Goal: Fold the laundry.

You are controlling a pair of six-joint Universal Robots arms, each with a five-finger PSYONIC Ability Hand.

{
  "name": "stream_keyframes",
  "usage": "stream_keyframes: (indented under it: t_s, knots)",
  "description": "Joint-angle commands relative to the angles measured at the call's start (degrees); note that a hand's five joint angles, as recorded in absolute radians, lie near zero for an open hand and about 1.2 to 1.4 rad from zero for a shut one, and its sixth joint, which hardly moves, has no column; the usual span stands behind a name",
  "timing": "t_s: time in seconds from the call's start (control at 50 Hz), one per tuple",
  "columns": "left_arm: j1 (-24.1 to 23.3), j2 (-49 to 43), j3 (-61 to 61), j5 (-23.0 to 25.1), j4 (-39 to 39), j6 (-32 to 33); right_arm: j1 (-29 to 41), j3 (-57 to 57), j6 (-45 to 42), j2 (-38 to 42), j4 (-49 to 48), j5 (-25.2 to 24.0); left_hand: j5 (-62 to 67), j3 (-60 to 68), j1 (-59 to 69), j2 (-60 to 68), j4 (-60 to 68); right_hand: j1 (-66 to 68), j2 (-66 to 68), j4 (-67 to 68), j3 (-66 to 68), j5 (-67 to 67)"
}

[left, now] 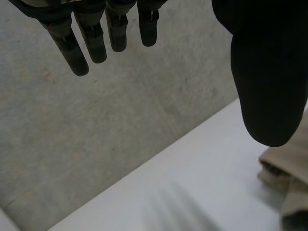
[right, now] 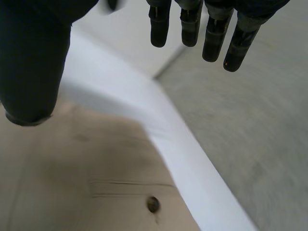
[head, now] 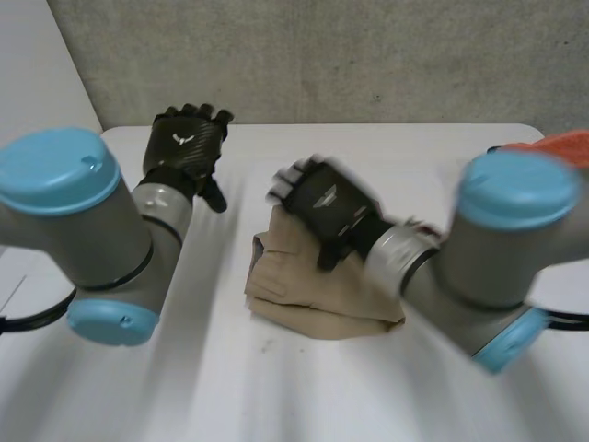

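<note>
Tan cloth first: the tan garment [head: 317,299] lies in a loose, roughly folded heap near the middle of the table [head: 276,396], its layers bunched along the near edge. From the right wrist view I can see a flat stretch of it [right: 72,183] under the palm, with a stitched seam and a small dark button [right: 153,204] close to the garment's edge.

My right robot hand [head: 322,207] sits over the far part of the garment. Its fingers [right: 211,43] are straight and spread, pointing past the cloth toward the table edge, and the thumb [right: 33,62] stands apart from them with nothing held. I cannot tell whether the palm touches the fabric.

My left robot hand [head: 187,143] is near the table's far left corner, well apart from the garment. Its fingers [left: 94,45] hang straight and relaxed, and it has hold of nothing. In the left wrist view a corner of the garment [left: 288,178] shows beside the thumb [left: 269,72].

At the table's far right edge, behind my right arm, lies an orange-red cloth [head: 563,145].
</note>
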Motion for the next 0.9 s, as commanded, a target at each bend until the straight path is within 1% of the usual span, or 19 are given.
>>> stream_keyframes:
  t_s: [0.02, 0.06, 0.12, 0.14, 0.22, 0.3, 0.36, 0.42, 0.44, 0.52, 0.58, 0.68, 0.74, 0.76, 0.8, 0.82, 0.84, 0.9]
  knots:
    - [-4.7, -8.6, 8.7, 6.6, -2.1, -2.6, -9.5, -1.3, 28.6, -4.1, 3.6, 0.7, -2.3, -1.7, -0.6, -1.3, -1.3, -1.8, -2.7, -3.6, -2.4, -3.9]
    - [-6.5, -12.3, 11.3, 8.1, -4.0, -2.7, -9.9, -2.9, 27.8, -1.6, 7.1, 1.7, -2.1, -1.6, -0.4, -1.1, -1.2, -1.8, -2.7, -3.6, -2.4, -3.9]
    - [-7.6, -15.7, 13.6, 8.1, -6.5, -2.7, -9.7, -5.6, 26.1, 2.5, 10.9, 3.5, -1.3, -0.7, 0.4, -0.3, -0.3, -1.8, -2.7, -3.6, -2.4, -3.9]
    - [-7.7, -17.7, 15.0, 7.5, -8.5, -2.6, -9.6, -7.4, 24.2, 4.8, 13.4, 4.9, -1.0, -0.4, 0.8, 0.0, 0.0, -1.8, -2.7, -3.6, -2.4, -3.9]
    - [-7.8, -20.9, 16.6, 4.6, -13.2, -2.0, -9.5, -10.5, 18.2, 9.9, 17.4, 8.3, -1.0, -0.4, 0.8, 0.1, 0.0, -1.8, -2.7, -3.6, -2.4, -3.9]
    - [-7.7, -22.2, 16.6, 2.0, -16.3, -0.3, -9.5, -12.3, 13.4, 14.3, 18.3, 10.3, -1.0, -0.4, 0.8, 0.1, 0.0, -1.8, -2.7, -3.6, -2.4, -3.9]
    - [-7.5, -22.5, 16.4, 1.4, -17.0, 1.4, -9.5, -13.3, 10.9, 17.1, 18.6, 10.9, -1.0, -0.4, 0.8, 0.1, 0.0, -1.8, -2.7, -3.6, -2.4, -3.9]
    - [-7.3, -22.5, 15.9, 1.4, -18.3, 4.0, -9.4, -13.4, 9.0, 17.9, 18.7, 11.9, -1.1, -0.6, 0.6, -0.1, -0.1, -1.8, -2.7, -3.6, -2.4, -3.9]
    - [-7.2, -22.5, 15.9, 1.5, -18.7, 4.4, -9.4, -13.4, 7.9, 17.9, 18.6, 12.9, -1.1, -0.6, 0.6, -0.1, -0.1, -1.8, -2.7, -3.6, -2.4, -3.9]
    - [-7.0, -21.3, 15.0, 1.6, -19.5, 5.2, -8.8, -12.8, 5.7, 16.0, 17.6, 15.8, -1.8, -1.2, -0.1, -0.8, -0.8, -1.8, -2.7, -3.6, -2.4, -3.9]
    - [-7.1, -19.2, 14.3, 2.0, -19.5, 5.1, -8.7, -11.7, 5.6, 13.4, 15.8, 16.3, -2.1, -1.6, -0.4, -1.1, -1.2, -1.8, -2.7, -3.6, -2.4, -3.9]
    - [-6.7, -9.6, 13.1, 2.6, -19.5, 5.0, -8.7, -4.3, 5.3, 3.8, 9.1, 16.9, -2.6, -2.1, -0.9, -1.6, -1.7, -1.8, -2.7, -3.6, -2.4, -3.9]
    - [-6.5, -6.2, 13.0, 3.8, -19.7, 4.6, -8.3, -0.7, 5.4, -0.4, 6.2, 17.2, -2.6, -2.1, -0.9, -1.6, -1.7, -1.8, -2.7, -3.6, -2.4, -3.9]
    - [-6.1, -4.0, 12.6, 5.3, -20.1, 4.1, -7.5, 1.9, 5.4, -2.9, 4.8, 17.7, -2.6, -2.1, -0.9, -1.6, -1.7, -1.8, -2.7, -3.6, -2.4, -3.9]
    - [-5.4, -1.8, 12.1, 7.4, -20.6, 3.4, -6.5, 4.2, 5.7, -5.0, 3.9, 18.0, -2.3, -1.7, -0.6, -1.3, -1.3, -1.8, -2.7, -3.6, -2.4, -3.9]
    - [-5.1, -0.5, 11.6, 9.0, -21.2, 2.9, -5.8, 5.2, 5.8, -5.6, 3.5, 18.2, -2.1, -1.6, -0.4, -1.1, -1.2, -1.8, -2.7, -3.6, -2.4, -3.9]
    - [-4.5, 1.4, 11.1, 12.0, -23.0, 2.2, -4.6, 7.2, 6.2, -6.5, 3.4, 18.4, -2.1, -1.6, -0.4, -1.1, -1.2, -1.8, -2.7, -3.6, -2.4, -3.9]
    - [-3.1, 2.8, 11.0, 16.5, -26.5, 1.4, -3.1, 9.8, 7.0, -6.7, 3.4, 18.5, -2.1, -1.6, -0.4, -1.1, -1.2, -1.8, -2.7, -3.6, -2.4, -3.9]
